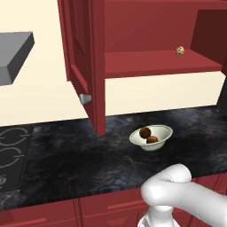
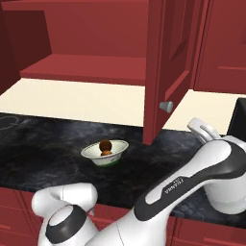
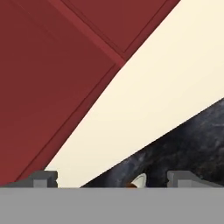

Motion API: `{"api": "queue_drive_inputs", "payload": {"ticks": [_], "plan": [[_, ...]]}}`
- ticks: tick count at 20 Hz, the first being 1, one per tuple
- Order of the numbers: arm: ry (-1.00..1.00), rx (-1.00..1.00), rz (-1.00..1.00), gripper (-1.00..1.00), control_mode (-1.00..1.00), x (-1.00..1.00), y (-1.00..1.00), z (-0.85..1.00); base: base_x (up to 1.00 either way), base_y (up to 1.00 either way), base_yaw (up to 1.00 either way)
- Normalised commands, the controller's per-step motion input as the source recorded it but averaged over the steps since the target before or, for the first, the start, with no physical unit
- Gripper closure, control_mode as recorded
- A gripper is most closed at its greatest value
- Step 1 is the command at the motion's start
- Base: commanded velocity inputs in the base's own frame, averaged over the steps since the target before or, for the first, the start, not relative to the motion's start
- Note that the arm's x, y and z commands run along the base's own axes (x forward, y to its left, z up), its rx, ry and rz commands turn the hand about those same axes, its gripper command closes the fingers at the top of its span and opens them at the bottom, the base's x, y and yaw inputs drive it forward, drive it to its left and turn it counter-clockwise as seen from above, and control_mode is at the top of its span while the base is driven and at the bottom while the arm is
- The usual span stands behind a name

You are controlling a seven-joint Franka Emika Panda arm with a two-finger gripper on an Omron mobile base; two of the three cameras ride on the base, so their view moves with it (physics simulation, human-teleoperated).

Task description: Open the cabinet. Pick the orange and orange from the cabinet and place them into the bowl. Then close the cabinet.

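- Left base view gives me the cabinet [image 1: 146, 40] as the biggest thing up front: dark red, hung on the wall, and I see it standing open, with one door [image 1: 84, 62] swung out toward me edge-on and a small grey knob [image 1: 85, 99] near its lower corner.
- On my right base view the same cabinet [image 2: 81, 43] shows a bare red shelf, and its other door [image 2: 168, 62] hangs open beside it, knob [image 2: 166, 106] at the bottom.
- Below it I have the tabletop [image 1: 80, 155], dark marbled stone, running under the cream wall strip, with red drawer fronts along its near edge.
- A stove top [image 1: 13, 150] with ring marks sits at the far left of that surface, and a grey hood [image 1: 15, 51] juts out above it.
- My arm [image 2: 192, 178] curls across the lower right of the right base view, elbow bent low in front of the tabletop.
- The bowl [image 1: 162, 133], pale cream, rests on the tabletop below the open cabinet, a little to the right of the door's edge.
- Both brown balls [image 1: 148, 135] lie inside the bowl, touching each other.
- A tan speckled ball [image 1: 180, 51] sits on the cabinet shelf, toward its right end.
- My hand [image 3: 112, 179] shows in the hand view with its two tips spread wide, nothing between them; a sliver of the bowl's rim [image 3: 140, 180] peeks between the tips against the dark tabletop.
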Motion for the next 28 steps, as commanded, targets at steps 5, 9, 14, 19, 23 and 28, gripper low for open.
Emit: {"api": "queue_drive_inputs", "payload": {"ticks": [5, 9, 14, 19, 23, 28], "plan": [[-0.16, 0.06, 0.00, -1.00, -1.00, 0.44, -0.12, 0.00, 0.00, 0.00, 0.00], [-0.21, 0.02, 0.00, -1.00, -1.00, 0.18, 0.01, 0.00, 0.00, 0.00, 0.00], [-0.27, 0.00, 0.00, -1.00, -1.00, 0.00, 0.25, 0.01, 0.00, 0.00, 0.00], [-0.22, 0.00, 0.00, -1.00, -1.00, 0.00, 0.56, 0.06, 0.00, 0.00, 0.00], [-0.13, 0.00, 0.00, -1.00, -1.00, 0.00, 0.52, 0.23, 0.00, 0.00, 0.00], [-0.08, 0.00, 0.00, -1.00, -1.00, 0.00, 0.51, 0.43, 0.00, 0.00, 0.00]]}}
